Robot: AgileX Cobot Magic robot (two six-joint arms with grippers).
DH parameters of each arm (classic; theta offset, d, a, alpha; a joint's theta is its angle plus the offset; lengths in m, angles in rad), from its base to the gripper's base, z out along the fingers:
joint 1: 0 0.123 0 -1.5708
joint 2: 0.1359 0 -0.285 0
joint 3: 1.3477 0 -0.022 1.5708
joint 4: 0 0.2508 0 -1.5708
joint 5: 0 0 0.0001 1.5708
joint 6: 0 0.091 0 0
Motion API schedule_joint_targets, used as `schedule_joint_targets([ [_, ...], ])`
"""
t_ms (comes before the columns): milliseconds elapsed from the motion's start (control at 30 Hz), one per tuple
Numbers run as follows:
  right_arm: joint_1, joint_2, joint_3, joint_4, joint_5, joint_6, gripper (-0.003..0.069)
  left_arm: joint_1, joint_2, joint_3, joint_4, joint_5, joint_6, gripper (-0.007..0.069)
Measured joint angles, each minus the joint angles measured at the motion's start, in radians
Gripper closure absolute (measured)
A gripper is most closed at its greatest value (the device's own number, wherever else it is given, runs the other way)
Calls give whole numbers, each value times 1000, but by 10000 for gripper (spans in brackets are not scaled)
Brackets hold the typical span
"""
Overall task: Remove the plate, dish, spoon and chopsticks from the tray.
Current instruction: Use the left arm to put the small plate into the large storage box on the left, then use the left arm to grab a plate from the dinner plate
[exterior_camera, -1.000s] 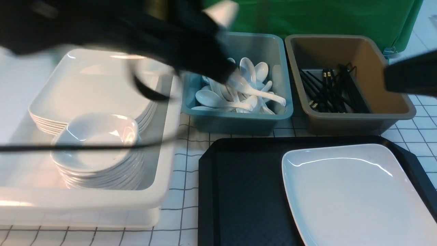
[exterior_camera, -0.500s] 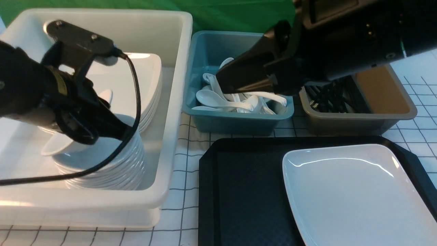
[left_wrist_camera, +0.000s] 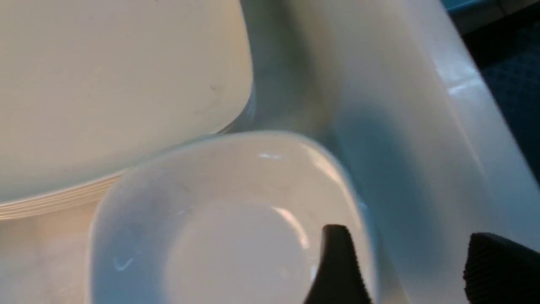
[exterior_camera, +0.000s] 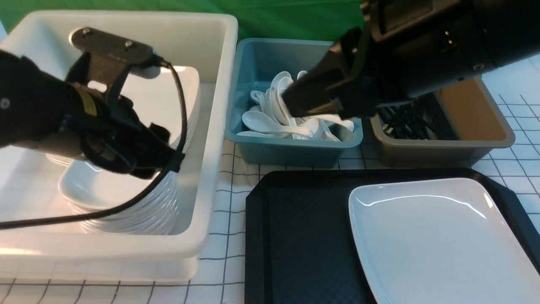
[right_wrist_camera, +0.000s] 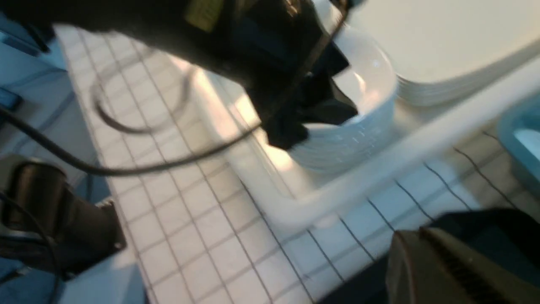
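Since half a second ago, the small dish [exterior_camera: 93, 190] has been lowered out of its tilt and is now laid flat on top of the stack of dishes [exterior_camera: 143, 217] in the white bin [exterior_camera: 219, 84]. The left arm is reached down into that bin from the left. The left gripper [left_wrist_camera: 409, 253] is seen released, one finger [left_wrist_camera: 337, 261] over the dish's rim and the other outside it, with nothing grasped. Further right, the right arm is stretched in from the right, and the right gripper [exterior_camera: 295, 103] is clenched with its tip over the spoons [exterior_camera: 261, 122] in the blue bin [exterior_camera: 295, 150]. Whether anything is pinched cannot be told. The black chopsticks [exterior_camera: 413, 122] are partly hidden in the brown bin [exterior_camera: 443, 152]. In front, the plate [exterior_camera: 438, 240] is seated on the right half of the black tray [exterior_camera: 303, 236].
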Motion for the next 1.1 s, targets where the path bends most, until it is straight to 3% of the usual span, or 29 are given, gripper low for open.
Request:
schedule_joint_targets([
  [100,-37,-35,0,-112,44,51,654,-43,-17,-58,-176,-15,9,174],
  [167,-68,-66,0,-204,82,90,652,-96,-14,-98,-299,-56,60,244],
  [233,-114,-98,0,-312,145,136,652,-175,24,-149,-396,-88,119,412],
  [333,-183,-148,19,-448,199,185,650,-266,116,-229,-440,-85,142,578],
  [500,-337,-251,160,-525,209,222,650,-353,371,-398,-456,4,119,617],
  [667,-434,-353,329,-532,184,223,650,-355,580,-562,-416,68,49,565],
  [800,-467,-428,456,-525,171,222,650,-340,748,-712,-336,101,6,414],
  [833,-467,-430,460,-524,171,222,650,-339,748,-718,-336,102,4,406],
  [867,-468,-448,480,-512,168,221,650,-335,801,-756,-313,102,-4,333],
  [967,-469,-460,490,-480,163,208,650,-332,854,-788,-270,101,-34,237],
  [1000,-470,-469,489,-449,156,187,650,-331,883,-800,-230,90,-82,168],
  [1100,-470,-472,489,-404,143,164,650,-330,915,-803,-199,65,-115,111],
])
